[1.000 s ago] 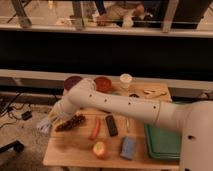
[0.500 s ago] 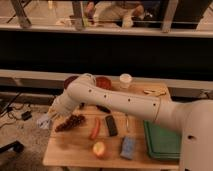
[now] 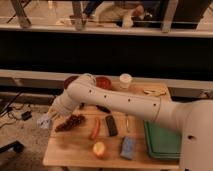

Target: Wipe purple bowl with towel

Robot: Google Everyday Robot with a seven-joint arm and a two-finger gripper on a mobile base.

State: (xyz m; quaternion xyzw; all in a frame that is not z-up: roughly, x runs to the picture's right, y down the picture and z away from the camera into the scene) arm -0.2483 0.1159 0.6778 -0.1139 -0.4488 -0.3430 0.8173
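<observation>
The purple bowl (image 3: 69,80) is a dark round bowl at the table's back left, partly hidden behind my white arm. My gripper (image 3: 46,120) hangs off the table's left edge, in front of and below the bowl and left of a bunch of grapes (image 3: 70,122). A pale greyish patch shows at the gripper; I cannot tell whether it is the towel. No towel shows clearly elsewhere.
On the wooden table (image 3: 75,150): a red bowl (image 3: 103,82), a white cup (image 3: 125,80), a red elongated item (image 3: 95,128), a black bar (image 3: 111,125), an apple (image 3: 99,149), a blue sponge (image 3: 127,147), and a green tray (image 3: 162,141) at the right. A dark counter wall runs behind.
My arm has lifted a little and swung slightly toward the back of the table. The gripper stays near the left edge. Nothing on the table has moved.
</observation>
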